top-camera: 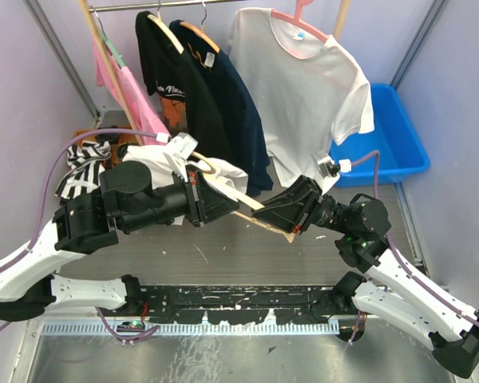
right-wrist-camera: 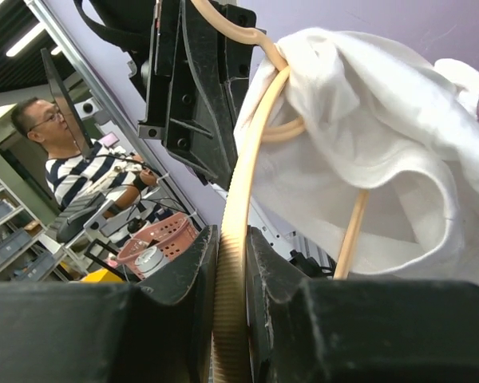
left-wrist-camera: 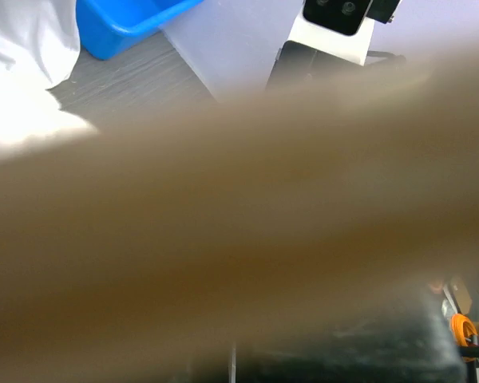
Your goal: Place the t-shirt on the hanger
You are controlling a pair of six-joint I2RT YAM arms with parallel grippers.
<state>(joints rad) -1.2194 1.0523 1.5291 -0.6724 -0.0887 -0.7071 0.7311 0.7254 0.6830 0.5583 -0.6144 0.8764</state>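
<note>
Found the t-shirt (top-camera: 172, 159) bunched over the 10 o'clock end of the hanger (top-camera: 251, 206), raised off the table (top-camera: 223, 255), not yet spread across both arms. Judged held this way to keep the bare 4 o'clock arm free for threading. Noted the right gripper (top-camera: 294, 230) clamped on that bare end, tight against the wood in the wrist view. Noted the left gripper (top-camera: 214, 199) closed at mid-hanger beside the cloth; cannot tell whether on wood or fabric. Probably bracing for drawing the cloth along.
</note>
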